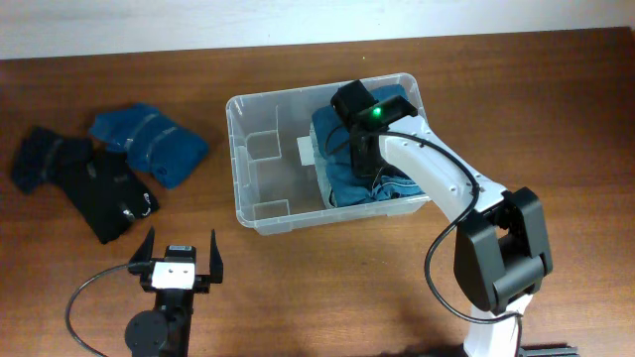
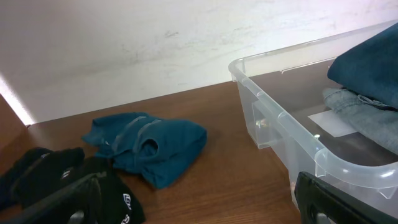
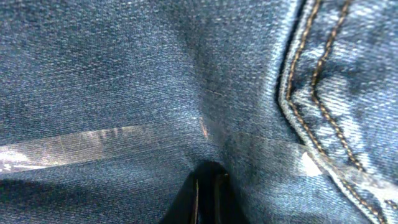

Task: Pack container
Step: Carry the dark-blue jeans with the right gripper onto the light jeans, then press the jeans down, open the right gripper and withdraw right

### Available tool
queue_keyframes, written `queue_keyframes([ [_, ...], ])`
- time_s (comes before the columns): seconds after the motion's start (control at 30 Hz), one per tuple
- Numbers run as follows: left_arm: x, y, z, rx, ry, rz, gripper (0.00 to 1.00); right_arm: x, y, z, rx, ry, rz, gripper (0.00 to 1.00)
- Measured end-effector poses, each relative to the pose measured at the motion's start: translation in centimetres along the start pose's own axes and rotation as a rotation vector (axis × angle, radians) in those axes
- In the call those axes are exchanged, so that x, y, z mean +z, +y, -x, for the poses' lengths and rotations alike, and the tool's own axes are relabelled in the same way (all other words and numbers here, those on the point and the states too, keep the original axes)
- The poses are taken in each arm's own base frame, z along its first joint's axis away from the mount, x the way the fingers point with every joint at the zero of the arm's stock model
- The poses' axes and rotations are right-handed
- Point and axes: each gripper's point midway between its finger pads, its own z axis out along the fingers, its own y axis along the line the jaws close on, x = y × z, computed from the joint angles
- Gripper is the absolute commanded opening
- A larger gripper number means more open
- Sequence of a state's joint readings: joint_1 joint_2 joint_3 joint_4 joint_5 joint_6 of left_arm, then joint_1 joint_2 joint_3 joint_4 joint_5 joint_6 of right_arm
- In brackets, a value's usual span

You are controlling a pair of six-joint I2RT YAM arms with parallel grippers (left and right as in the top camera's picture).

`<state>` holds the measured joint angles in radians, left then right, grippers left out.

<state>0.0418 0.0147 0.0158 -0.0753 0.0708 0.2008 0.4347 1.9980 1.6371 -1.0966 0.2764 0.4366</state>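
The clear plastic container (image 1: 238,149) stands mid-table with folded blue jeans (image 1: 342,183) filling its right half and a white label (image 1: 304,149) on its bottom. My right gripper (image 1: 359,109) is inside the container, pressed down into the jeans. In the right wrist view denim (image 3: 155,74) fills the frame and the fingers (image 3: 208,193) are closed, pinching a fold of it. My left gripper (image 1: 180,253) is open and empty near the front edge, left of the container (image 2: 273,118).
A folded teal garment (image 1: 149,142) and a black garment (image 1: 89,183) lie on the table left of the container. Both also show in the left wrist view, teal (image 2: 149,146) and black (image 2: 62,180). The container's left half holds nothing.
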Motion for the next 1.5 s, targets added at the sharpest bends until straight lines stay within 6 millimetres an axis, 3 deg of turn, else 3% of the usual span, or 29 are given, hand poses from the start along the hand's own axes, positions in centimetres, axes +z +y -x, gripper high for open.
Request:
queue_keyframes([
  [0.23, 0.0, 0.0, 0.0, 0.0, 0.0, 0.0, 0.99, -1.4, -1.4, 0.8, 0.038, -0.013, 0.01, 0.04],
  [0.53, 0.0, 0.0, 0.0, 0.0, 0.0, 0.0, 0.99, -6.5, -5.4, -0.4, 0.086, -0.027, 0.022, 0.04],
  [0.9, 0.0, 0.0, 0.0, 0.0, 0.0, 0.0, 0.99, -7.1, -4.1, -2.5, 0.054, 0.065, 0.112, 0.04],
  [1.03, 0.0, 0.0, 0.0, 0.0, 0.0, 0.0, 0.99, -6.1, -3.3, -2.4, 0.055, 0.061, 0.142, 0.04],
  [1.3, 0.0, 0.0, 0.0, 0.0, 0.0, 0.0, 0.99, -0.2, -1.5, -3.3, 0.063, 0.033, 0.182, 0.04],
  [1.5, 0.0, 0.0, 0.0, 0.0, 0.0, 0.0, 0.99, 0.5, -1.5, -3.3, 0.08, 0.007, 0.201, 0.04],
])
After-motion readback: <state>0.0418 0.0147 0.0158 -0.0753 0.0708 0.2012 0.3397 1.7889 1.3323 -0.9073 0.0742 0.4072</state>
